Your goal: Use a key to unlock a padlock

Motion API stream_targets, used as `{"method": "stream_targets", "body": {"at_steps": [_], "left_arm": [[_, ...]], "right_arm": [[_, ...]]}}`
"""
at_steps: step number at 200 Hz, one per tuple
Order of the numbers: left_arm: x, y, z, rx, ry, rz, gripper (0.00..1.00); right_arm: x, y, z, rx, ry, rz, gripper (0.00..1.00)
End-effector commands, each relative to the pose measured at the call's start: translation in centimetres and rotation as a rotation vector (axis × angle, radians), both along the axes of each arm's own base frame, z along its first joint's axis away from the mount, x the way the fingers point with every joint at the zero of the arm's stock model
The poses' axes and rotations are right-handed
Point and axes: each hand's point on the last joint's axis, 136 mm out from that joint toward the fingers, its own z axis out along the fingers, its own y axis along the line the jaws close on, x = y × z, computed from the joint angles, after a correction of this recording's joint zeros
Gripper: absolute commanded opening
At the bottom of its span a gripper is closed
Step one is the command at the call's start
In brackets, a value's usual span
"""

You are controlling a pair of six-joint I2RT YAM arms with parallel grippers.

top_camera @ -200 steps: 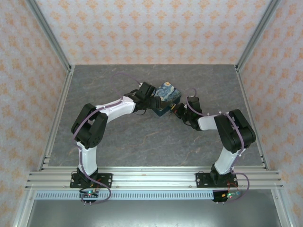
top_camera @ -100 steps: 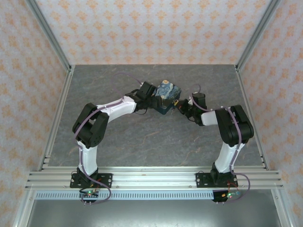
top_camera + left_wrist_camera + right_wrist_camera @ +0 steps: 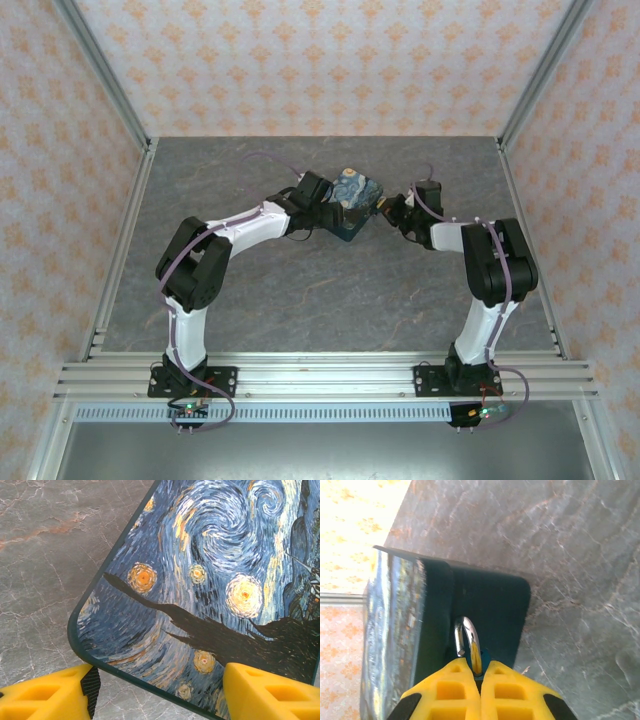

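Presently the right gripper (image 3: 477,664) is pinched nearly closed; it holds the padlock, by which part cannot be told. The silver steel padlock shackle (image 3: 465,637) juts straight ahead from its fingertips, long axis in line. The left gripper (image 3: 160,677), spread wide, is over the corner of the rectangular blue swirl-printed box (image 3: 485,600). The key is not discernible.

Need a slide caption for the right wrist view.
Right gripper shut on the padlock, silver shackle straight ahead, at the dark side of the box; grey table beyond.
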Motion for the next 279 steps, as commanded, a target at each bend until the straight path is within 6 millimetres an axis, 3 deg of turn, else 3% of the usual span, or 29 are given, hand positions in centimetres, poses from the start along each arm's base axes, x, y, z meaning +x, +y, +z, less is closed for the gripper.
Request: {"method": "stream_targets", "body": {"at_steps": [1, 41, 74, 87, 98, 112, 123, 135, 138, 153, 178, 191, 218, 253, 279], "left_arm": [[-7.3, 5.8, -9.6, 0.290, 0.350, -0.020, 0.67], [-7.2, 5.3, -8.8, 0.258, 0.334, -0.024, 0.70], [-7.0, 4.9, -7.5, 0.230, 0.311, -0.028, 0.73], [-6.8, 4.9, -6.9, 0.217, 0.297, -0.026, 0.74], [-6.8, 4.7, -6.2, 0.202, 0.282, -0.026, 0.77], [-6.7, 4.7, -5.3, 0.185, 0.266, -0.020, 0.80], [-6.7, 4.6, -4.5, 0.171, 0.247, -0.019, 0.83], [-6.7, 4.9, -4.1, 0.167, 0.239, -0.010, 0.86], [-6.6, 4.9, -3.0, 0.155, 0.216, -0.008, 0.86], [-6.3, 5.5, -1.4, 0.140, 0.181, 0.006, 0.90], [-5.8, 6.8, 1.5, 0.118, 0.129, 0.036, 0.95], [-5.7, 7.5, 3.2, 0.105, 0.097, 0.046, 0.98], [-5.5, 10.0, 7.0, 0.104, 0.020, 0.088, 1.00], [-5.6, 15.9, 11.4, 0.206, -0.130, 0.202, 1.00], [-5.9, 21.2, 12.9, 0.294, -0.239, 0.332, 1.00]], "right_arm": [[-0.3, -1.1, -0.3, -0.028, 0.014, -0.036, 0.00], [-2.7, -3.2, -2.1, -0.013, 0.059, -0.138, 0.00], [-5.2, -6.9, -2.6, 0.003, 0.085, -0.278, 0.00], [-6.2, -8.4, -2.3, 0.012, 0.094, -0.338, 0.12], [-7.0, -9.5, -1.9, 0.012, 0.093, -0.381, 0.45], [-7.8, -10.3, -1.3, 0.006, 0.095, -0.408, 0.62], [-8.6, -11.1, -0.6, -0.010, 0.095, -0.441, 0.82], [-9.2, -11.7, 0.5, -0.033, 0.079, -0.460, 0.87], [-9.4, -11.9, 0.7, -0.040, 0.080, -0.467, 0.89], [-9.9, -12.5, 2.3, -0.072, 0.058, -0.482, 1.00], [-10.4, -13.3, 4.7, -0.138, 0.027, -0.484, 0.99], [-10.7, -13.7, 6.9, -0.173, -0.022, -0.487, 0.99], [-11.2, -15.2, 9.0, -0.301, -0.041, -0.500, 0.99], [-11.8, -18.8, 10.3, -0.546, -0.035, -0.580, 0.99], [-12.3, -21.9, 10.4, -0.745, -0.071, -0.668, 0.99]]}}
